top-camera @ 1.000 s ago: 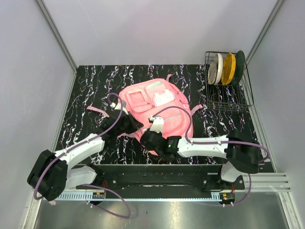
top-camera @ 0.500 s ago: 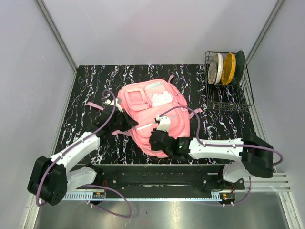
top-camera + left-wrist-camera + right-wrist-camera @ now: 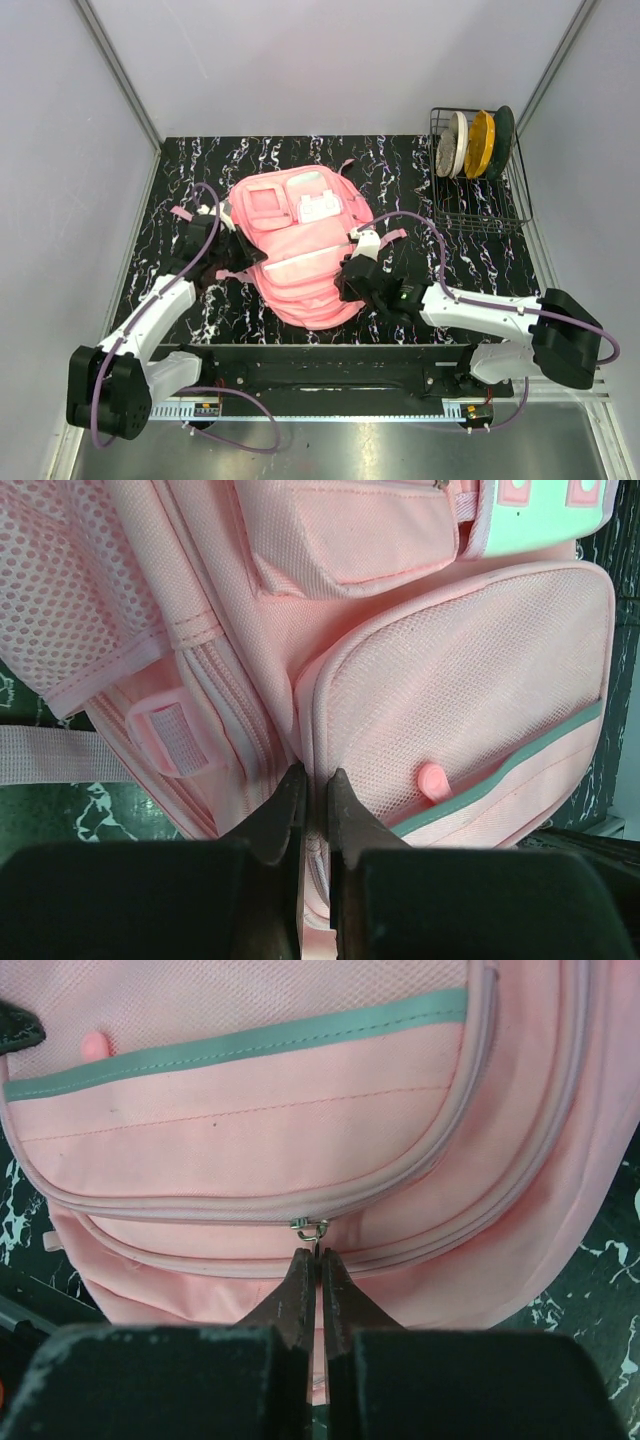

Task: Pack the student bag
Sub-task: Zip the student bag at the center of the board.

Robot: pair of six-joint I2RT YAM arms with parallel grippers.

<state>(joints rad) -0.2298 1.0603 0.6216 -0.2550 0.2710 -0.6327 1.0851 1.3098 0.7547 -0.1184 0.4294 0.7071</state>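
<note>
The student bag (image 3: 300,245), a large pink backpack with a mint-trimmed pocket and a white label, lies flat in the middle of the black marbled table. My left gripper (image 3: 233,252) is at the bag's left edge; in the left wrist view it (image 3: 310,780) is shut on a fold of the bag's fabric (image 3: 310,750) beside the mesh pocket. My right gripper (image 3: 350,280) is at the bag's right lower side; in the right wrist view it (image 3: 320,1258) is shut on the pull of a metal zipper slider (image 3: 311,1227) below the mint trim (image 3: 250,1035).
A wire dish rack (image 3: 480,205) with several upright plates stands at the back right corner. Pink straps (image 3: 183,213) trail off the bag onto the table (image 3: 180,160) on the left and right. Grey walls close in the table on three sides.
The bag has shifted left and turned a little. My left gripper moved left with the bag's edge. My right gripper moved right along the bag with the zipper pull.
</note>
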